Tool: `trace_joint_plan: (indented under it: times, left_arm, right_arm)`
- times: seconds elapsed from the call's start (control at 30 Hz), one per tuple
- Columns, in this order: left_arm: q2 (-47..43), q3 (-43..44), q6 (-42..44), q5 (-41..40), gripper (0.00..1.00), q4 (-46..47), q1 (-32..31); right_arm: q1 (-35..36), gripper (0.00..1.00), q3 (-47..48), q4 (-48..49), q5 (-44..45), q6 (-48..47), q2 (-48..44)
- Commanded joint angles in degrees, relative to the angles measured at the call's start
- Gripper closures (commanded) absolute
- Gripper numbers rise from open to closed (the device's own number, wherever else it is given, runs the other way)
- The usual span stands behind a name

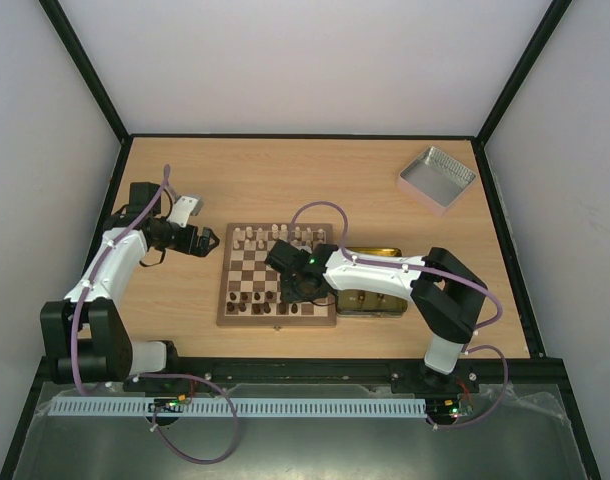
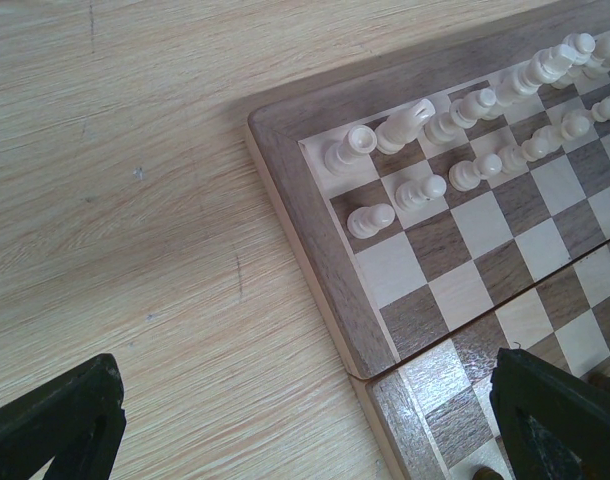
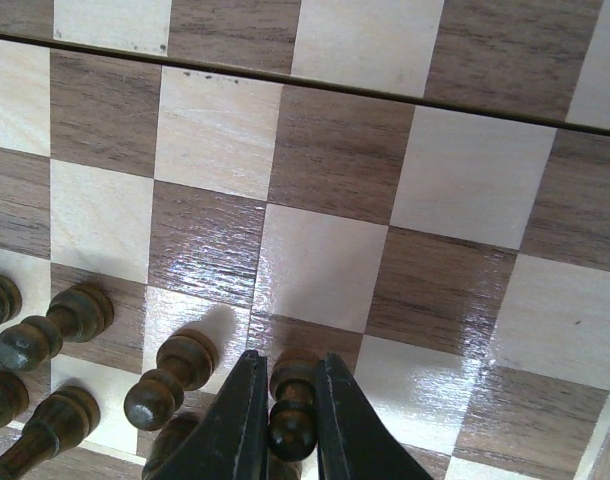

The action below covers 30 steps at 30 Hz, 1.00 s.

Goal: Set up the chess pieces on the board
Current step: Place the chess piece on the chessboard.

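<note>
Right tool (image 3: 288, 372) pinches dark brown turned wooden pawn (image 3: 292, 420), others left of it. Left tool (image 2: 305, 420) spread above checkered wooden board (image 2: 307, 235) edge.

Checkered brown-and-cream board (image 3: 325, 270) bears cream pieces (image 2: 423, 188) and dark pieces (image 3: 170, 378).

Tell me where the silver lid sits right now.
In the top view, the silver lid lies near the far right corner of the table, beyond the yellow tin and the board, touching neither.
</note>
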Motion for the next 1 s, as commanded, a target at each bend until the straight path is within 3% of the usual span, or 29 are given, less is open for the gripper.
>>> trace_joint_plan:
  times: [0.0,0.3,0.97]
  left_arm:
    - [-1.2,-0.7,0.1,0.9,0.01,-0.4,-0.1]
    - [-1.1,-0.7,0.1,0.9,0.01,-0.4,-0.1]
    - [-1.0,-0.6,0.1,1.0,0.01,-0.3,-0.1]
  right_arm:
    - [0.6,0.91,-0.7,-1.7,1.5,0.6,-1.5]
    - [0.6,0.82,-0.3,-0.5,1.1,0.9,-0.9]
    - [0.6,0.74,2.6,-2.4,4.5,0.7,-1.8]
